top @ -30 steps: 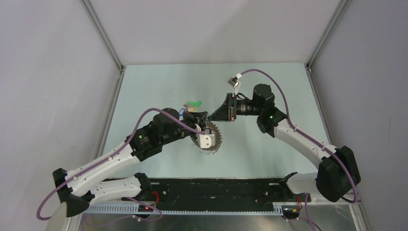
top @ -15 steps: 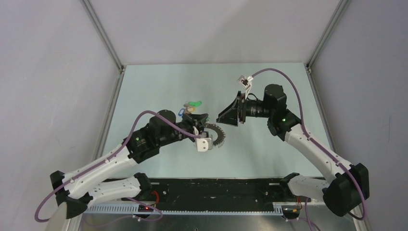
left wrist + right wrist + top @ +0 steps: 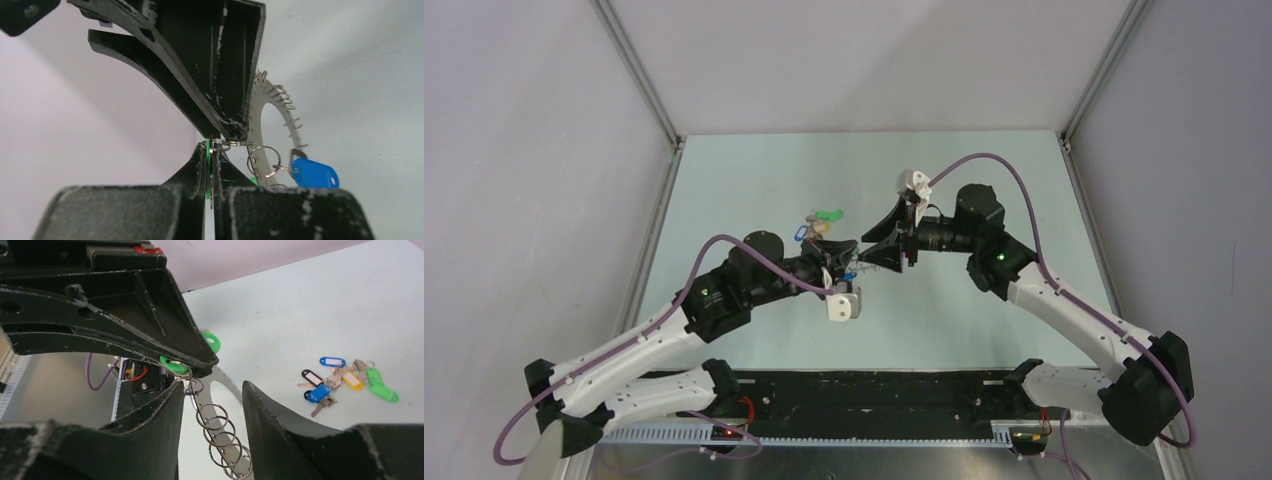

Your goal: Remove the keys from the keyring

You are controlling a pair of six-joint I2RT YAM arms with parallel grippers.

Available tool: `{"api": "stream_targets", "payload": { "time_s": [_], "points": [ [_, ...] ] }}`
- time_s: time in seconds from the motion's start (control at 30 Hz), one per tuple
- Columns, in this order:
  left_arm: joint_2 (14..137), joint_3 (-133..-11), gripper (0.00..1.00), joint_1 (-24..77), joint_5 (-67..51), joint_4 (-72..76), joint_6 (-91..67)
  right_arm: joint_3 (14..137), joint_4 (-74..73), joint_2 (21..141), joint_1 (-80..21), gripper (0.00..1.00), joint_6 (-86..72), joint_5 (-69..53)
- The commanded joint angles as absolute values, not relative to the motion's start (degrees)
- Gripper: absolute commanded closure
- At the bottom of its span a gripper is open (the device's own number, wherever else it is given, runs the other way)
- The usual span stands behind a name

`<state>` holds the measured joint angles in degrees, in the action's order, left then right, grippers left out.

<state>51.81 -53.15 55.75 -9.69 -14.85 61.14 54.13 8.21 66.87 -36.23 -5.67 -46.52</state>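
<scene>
My left gripper [image 3: 848,262] is shut on a green-tagged key [image 3: 207,167] that hangs by a small split ring from the keyring [image 3: 256,105], a flat silver ring fringed with small split rings. It holds the keyring above the table, edge-on in the top view. My right gripper [image 3: 214,385] is open, its fingers on either side of the keyring [image 3: 216,422], tip to tip with the left gripper [image 3: 150,335]. A blue-tagged key [image 3: 312,173] hangs from the keyring.
A ringless heap of keys [image 3: 345,380] with blue, yellow, green and black tags lies on the pale table; in the top view this heap [image 3: 820,222] is just behind the left gripper. Metal frame posts and grey walls border the table.
The right wrist has rolled, and the keyring has turned from a flat spiky disc to edge-on. The right gripper drew back to the right, then came in again to straddle the keyring.
</scene>
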Motion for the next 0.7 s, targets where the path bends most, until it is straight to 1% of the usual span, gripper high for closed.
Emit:
{"api": "stream_targets", "payload": {
  "time_s": [0.0,0.23,0.33,0.4,0.47,0.53,0.57,0.6,0.63,0.67],
  "points": [
    [50.04,-53.05,1.0,56.01,-10.92,-10.87,62.57,54.69,11.78,68.01,-38.9,0.49,-1.29,-45.35],
    [49.93,-53.01,1.0,56.06,-11.07,-10.58,62.54,53.95,11.19,68.65,-40.89,0.52,-0.8,-44.94],
    [50.14,-52.92,1.0,56.0,-11.32,-10.47,62.99,53.02,13.07,68.56,-41.01,0.53,-2.03,-46.59],
    [50.26,-52.76,1.0,55.99,-11.08,-10.24,63.76,52.46,15.36,68.67,-41.04,0.55,-3.71,-48.27],
    [50.48,-52.45,1.0,55.99,-10.42,-9.37,64.1,52.13,17.39,69.12,-41.09,0.6,-5.64,-49.13],
    [50.68,-51.89,1.0,55.82,-9.82,-6.76,63.76,52.04,18.78,69.75,-41.03,0.72,-7.35,-49.53],
    [50.79,-51.27,1.0,55.73,-9.7,-3.82,63.2,52.04,19.62,69.9,-40.93,0.75,-8.21,-49.67],
    [50.89,-50.95,1.0,55.37,-9.72,-2.44,62.89,52.03,20.0,70.12,-40.73,0.84,-8.63,-49.71],
    [51.06,-50.46,1.0,55.15,-9.74,0.29,62.28,52.03,20.69,70.13,-40.58,0.88,-9.56,-49.67],
    [51.55,-50.37,1.0,54.59,-9.64,1.51,61.9,52.03,21.02,70.02,-40.09,0.97,-10.14,-49.62]
  ]
}}
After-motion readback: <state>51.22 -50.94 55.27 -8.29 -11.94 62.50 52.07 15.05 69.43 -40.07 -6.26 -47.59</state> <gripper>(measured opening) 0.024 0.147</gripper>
